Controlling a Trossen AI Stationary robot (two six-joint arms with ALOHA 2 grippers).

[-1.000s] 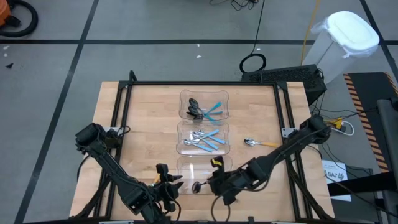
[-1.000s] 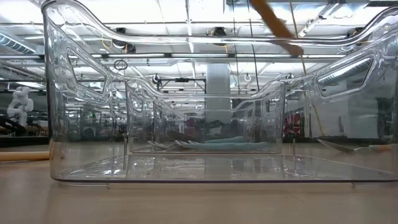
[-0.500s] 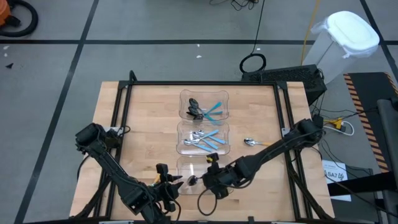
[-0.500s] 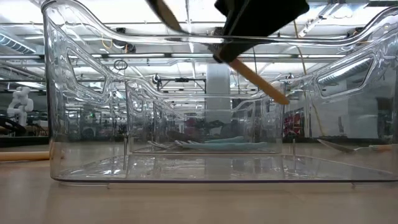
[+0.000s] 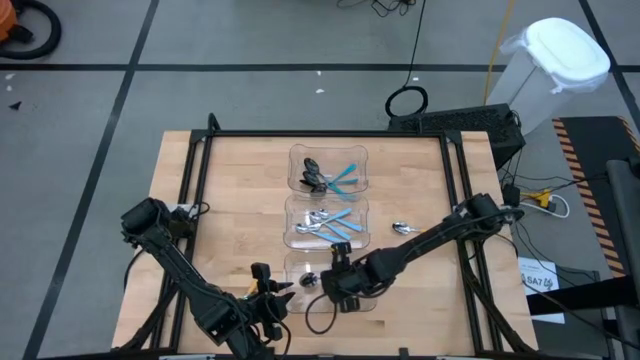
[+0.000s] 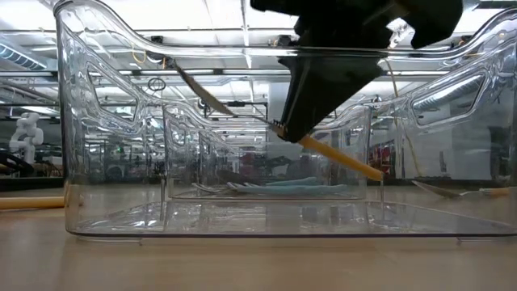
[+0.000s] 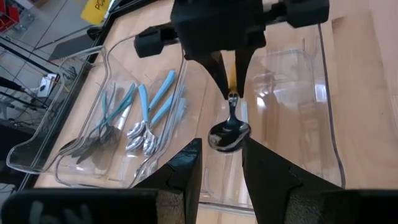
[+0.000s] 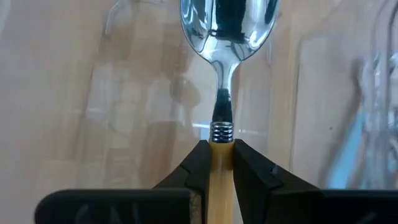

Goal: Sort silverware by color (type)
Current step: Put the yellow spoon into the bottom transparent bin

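Note:
My right gripper is shut on a spoon with a shiny silver bowl and an orange handle, low inside the near clear bin. The spoon slants in the low view, bowl high, handle end low. The middle bin holds silver spoons with light-blue handles. The far bin holds dark spoons with light-blue handles. Another orange-handled spoon lies flat on the table right of the middle bin. My left gripper waits open near the table's front edge, left of the near bin. My right gripper pinches the orange handle's top, just behind the ribbed collar, between its two fingers. The fingers come slanting down from the table's right and cross the handle. The spoon is lifted clear of the bin's floor, tilted, its bowl sticking out past the fingertips.
The three clear bins stand in a column at the table's middle, walls touching. A black frame runs round the tabletop. Bare wood lies left and right of the bins.
My right gripper has sunk into the near bin with the orange-handled spoon and shifted toward the table's left edge, rolling a little. The spoon has come down with it, still clear of the bin's floor.

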